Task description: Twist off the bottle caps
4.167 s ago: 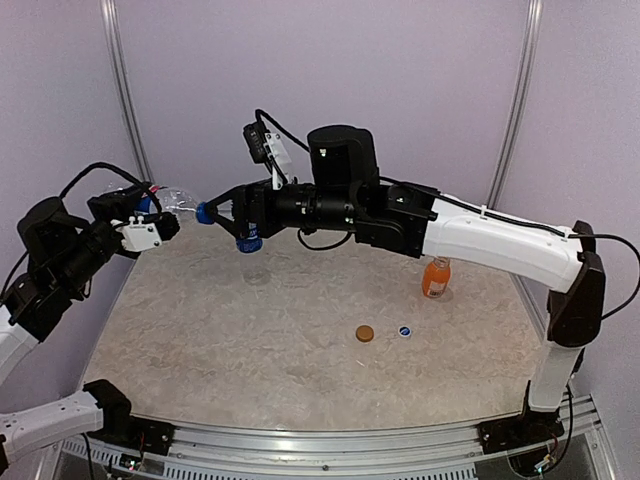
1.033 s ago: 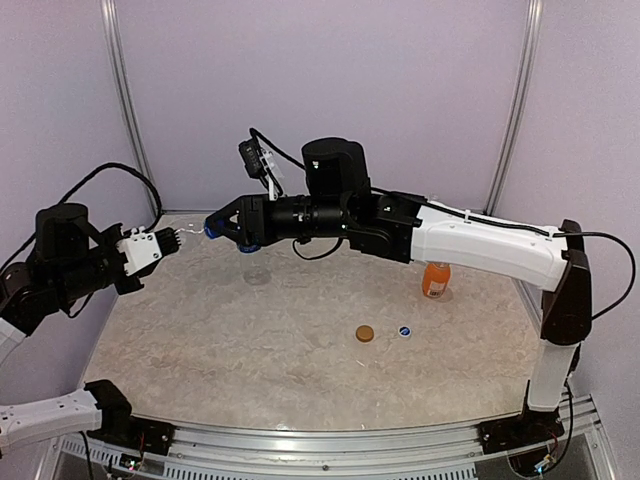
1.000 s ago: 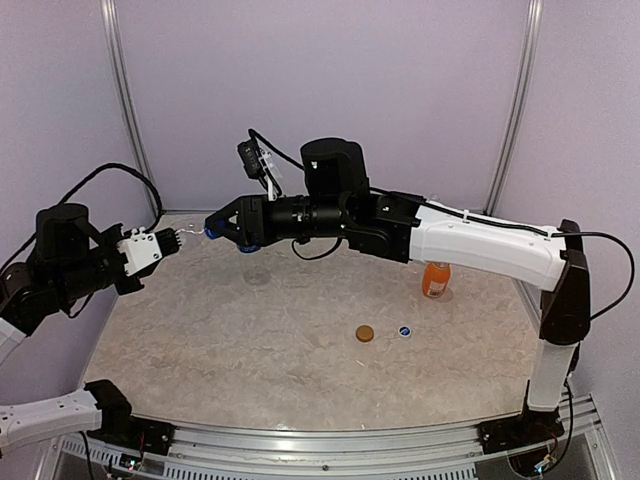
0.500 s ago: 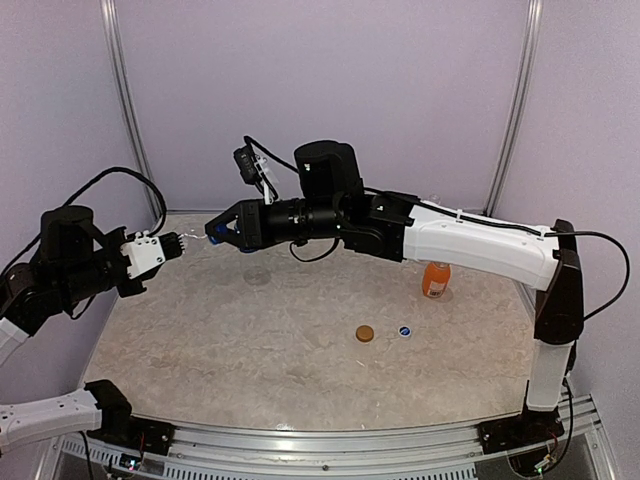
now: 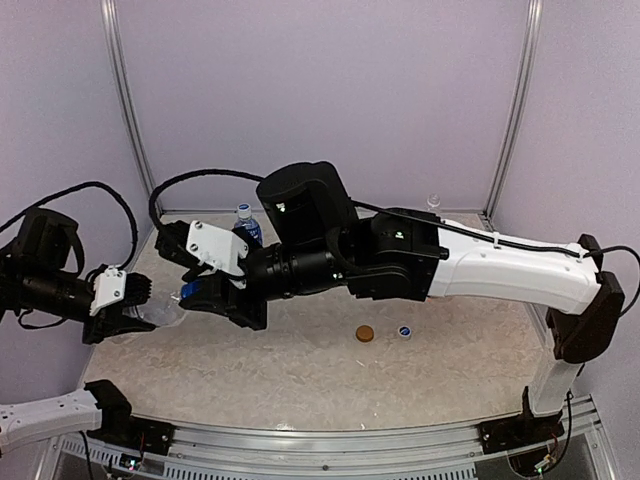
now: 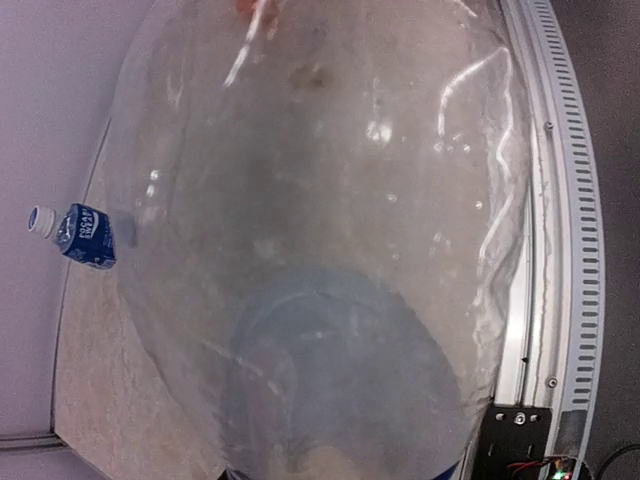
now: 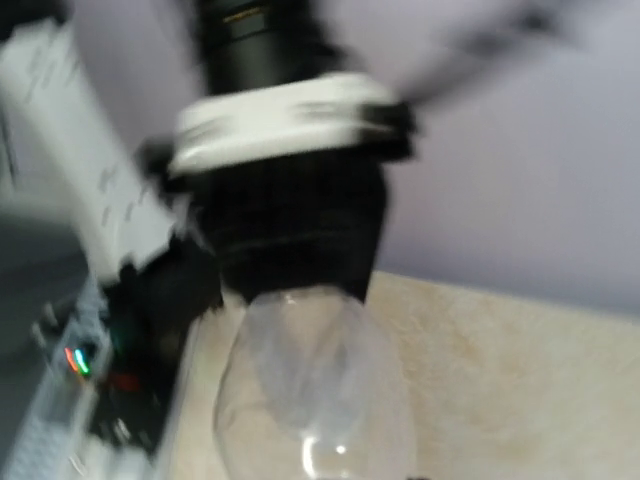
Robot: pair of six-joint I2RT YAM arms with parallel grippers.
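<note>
Nearest on the bench (image 5: 300, 385), two caps are lying loose and near each other, the orange-brown cap (image 5: 365, 333) and the small blue cap (image 5: 404, 330), so I am judging two bottles as finished. Further left, my left pincer (image 5: 133, 312) is clamping the clear bottle (image 5: 160, 313) sideways above the bench. My right pincer (image 5: 197, 297) is meeting its blue neck cap (image 5: 187, 292), but I cannot tell whether those jaws are closed. At the back, the labelled bottle (image 5: 246, 228) is standing with its cap on, waiting.
</note>
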